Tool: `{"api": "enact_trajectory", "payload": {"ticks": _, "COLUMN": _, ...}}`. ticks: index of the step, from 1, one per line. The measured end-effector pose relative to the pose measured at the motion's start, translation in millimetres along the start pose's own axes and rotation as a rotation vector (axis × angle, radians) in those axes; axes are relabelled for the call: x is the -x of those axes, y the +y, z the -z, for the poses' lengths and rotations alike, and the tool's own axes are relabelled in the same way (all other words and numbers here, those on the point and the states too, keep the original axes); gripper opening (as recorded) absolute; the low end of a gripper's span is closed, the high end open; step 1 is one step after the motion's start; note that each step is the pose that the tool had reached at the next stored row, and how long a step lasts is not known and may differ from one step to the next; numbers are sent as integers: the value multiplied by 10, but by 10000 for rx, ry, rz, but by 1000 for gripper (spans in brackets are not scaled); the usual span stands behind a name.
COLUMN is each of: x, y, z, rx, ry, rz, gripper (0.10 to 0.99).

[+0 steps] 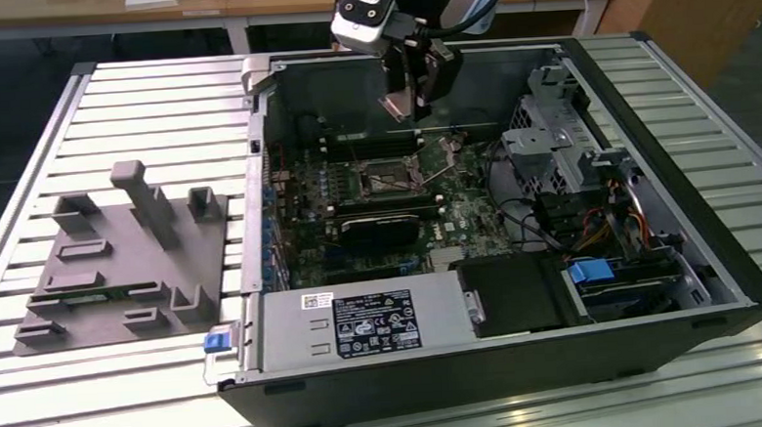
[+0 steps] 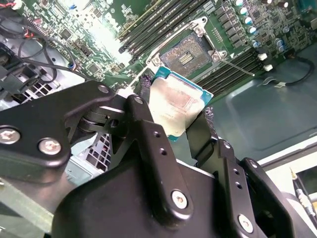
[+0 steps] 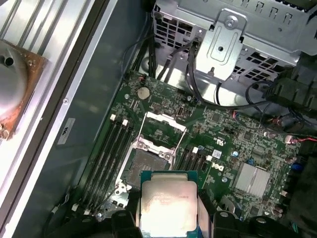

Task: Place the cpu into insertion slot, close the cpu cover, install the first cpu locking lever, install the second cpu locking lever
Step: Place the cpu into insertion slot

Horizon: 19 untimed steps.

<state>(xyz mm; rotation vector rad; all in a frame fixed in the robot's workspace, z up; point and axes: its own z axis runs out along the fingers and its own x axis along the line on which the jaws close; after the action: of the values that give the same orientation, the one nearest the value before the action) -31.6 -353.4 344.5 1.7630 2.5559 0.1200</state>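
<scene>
Cpu (image 2: 179, 110), metal top facing the wrist cameras, sits clamped between the two black fingers (image 2: 143, 90) of the pincer (image 1: 410, 104), which grip it by opposite edges. In the exterior view the pincer hangs inside the open case (image 1: 494, 374), well above the board (image 3: 225, 148), so the cpu is in the air and clear of everything under it.

Under it, in both wrist views, lies the slot (image 3: 141, 166), bare, its contact field uncovered. The cover (image 3: 160, 130) is swung open and stands back from the slot on its far side, its cut-out centre showing the board through it. A thin lever (image 2: 238, 67) juts out beside the slot, unlatched. Long black memory slots (image 3: 106, 151) run along both sides of it.

Farther off in the exterior view, the case rests on a slatted metal bench (image 1: 153, 98), and a grey fixture (image 1: 123, 271) with upright pegs lies on the bench at the exterior view's left.
</scene>
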Motion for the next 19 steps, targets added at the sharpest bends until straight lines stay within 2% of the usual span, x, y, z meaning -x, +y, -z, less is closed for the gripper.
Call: {"api": "enact_trajectory", "payload": {"ticks": 19, "x": 0, "y": -2, "z": -30, "rx": 18, "ry": -95, "rz": -1149, "gripper": 541}}
